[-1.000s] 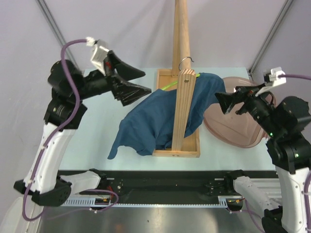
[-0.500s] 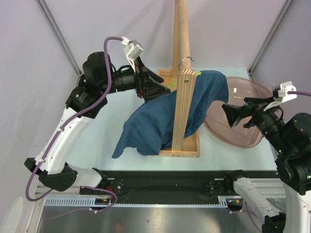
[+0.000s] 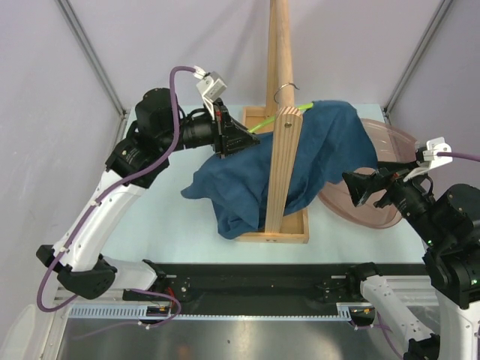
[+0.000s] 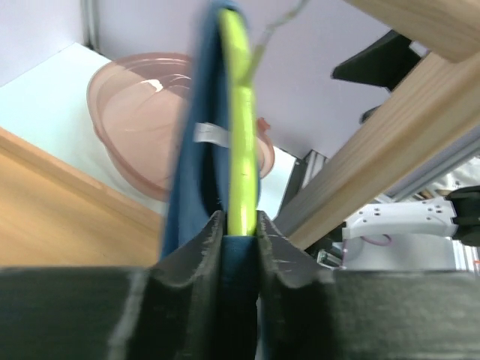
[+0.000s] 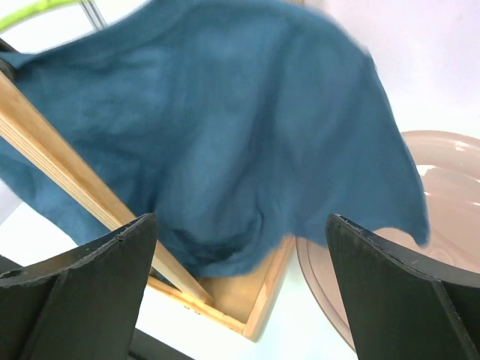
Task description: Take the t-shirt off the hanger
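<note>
The dark teal t-shirt [image 3: 315, 157] hangs on the lime-green hanger [image 3: 259, 126], draped over a wooden stand. My left gripper [image 3: 241, 139] is at the shirt's left shoulder, shut on the t-shirt [image 4: 191, 172]. Blue cloth fills the gap between its jaws, and the hanger [image 4: 240, 112] arm runs on from just past the tips of this left gripper [image 4: 241, 225]. My right gripper [image 3: 358, 187] hovers open to the right of the shirt, holding nothing. In the right wrist view the t-shirt [image 5: 247, 127] hangs beyond the right gripper [image 5: 240, 221].
A tall wooden pole [image 3: 279, 45] rises from a shallow wooden tray base [image 3: 285, 234], with a slanted wooden upright [image 3: 281, 172] in front of the shirt. A pink bowl [image 3: 379, 214] sits on the table just under and behind my right gripper.
My left arm swung right to the shirt's left shoulder and its jaws closed on the cloth. The shirt's left hem lifted. My right gripper drifted slightly lower, still open.
</note>
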